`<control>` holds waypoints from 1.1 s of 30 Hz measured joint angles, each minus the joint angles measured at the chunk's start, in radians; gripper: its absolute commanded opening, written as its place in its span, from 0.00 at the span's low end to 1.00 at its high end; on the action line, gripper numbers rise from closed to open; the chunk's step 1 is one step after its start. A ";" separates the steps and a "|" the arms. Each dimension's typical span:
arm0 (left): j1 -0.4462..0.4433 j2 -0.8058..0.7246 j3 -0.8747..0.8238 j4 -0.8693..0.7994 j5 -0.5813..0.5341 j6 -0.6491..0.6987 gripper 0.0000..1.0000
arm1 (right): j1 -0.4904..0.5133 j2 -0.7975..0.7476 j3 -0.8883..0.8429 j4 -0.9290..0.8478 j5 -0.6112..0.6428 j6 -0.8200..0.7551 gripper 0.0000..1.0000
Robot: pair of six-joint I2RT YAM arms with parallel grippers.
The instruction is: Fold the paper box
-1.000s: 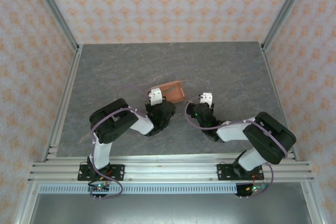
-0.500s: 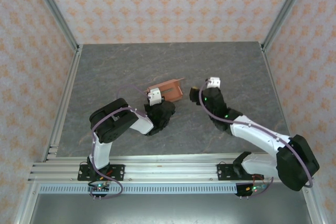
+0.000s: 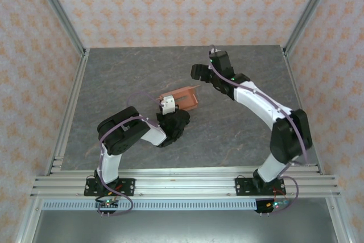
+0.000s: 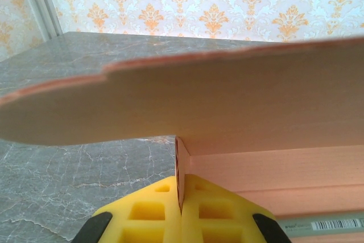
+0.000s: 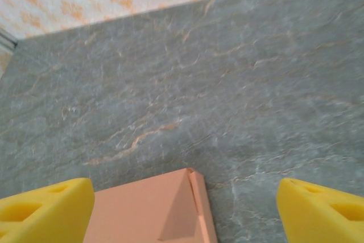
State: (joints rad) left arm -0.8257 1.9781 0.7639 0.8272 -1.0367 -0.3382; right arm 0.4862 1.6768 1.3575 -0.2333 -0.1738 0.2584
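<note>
Holding: my left gripper (image 4: 181, 200) clamps the paper box (image 3: 183, 98) wall
Reaching: right gripper (image 3: 198, 73) gaping empty, box lies just nearside-left

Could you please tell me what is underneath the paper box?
The grey table lies beneath the paper box, which the left gripper pinches by one wall. Its base hides whether they touch.

Paper box (image 5: 151, 209) corner on grey table (image 5: 239, 95); yellow fingertips (image 5: 42, 206) spread wide.
</note>
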 measured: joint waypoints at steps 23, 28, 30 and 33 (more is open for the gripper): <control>-0.004 0.008 -0.005 -0.017 0.004 0.019 0.00 | 0.042 0.162 -0.042 -0.059 -0.072 0.050 0.69; -0.010 0.008 -0.010 -0.021 0.007 0.020 0.05 | 0.042 0.153 -0.082 -0.012 -0.079 0.072 0.66; -0.013 0.008 -0.015 -0.023 0.007 0.023 0.07 | 0.043 0.153 -0.089 0.002 -0.079 0.079 0.65; -0.019 0.008 -0.027 -0.029 0.009 0.023 0.12 | 0.044 0.153 -0.100 0.016 -0.079 0.083 0.64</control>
State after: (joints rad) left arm -0.8452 1.9862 0.7364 0.7986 -1.0275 -0.3153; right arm 0.5301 1.8294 1.2575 -0.2169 -0.2523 0.3416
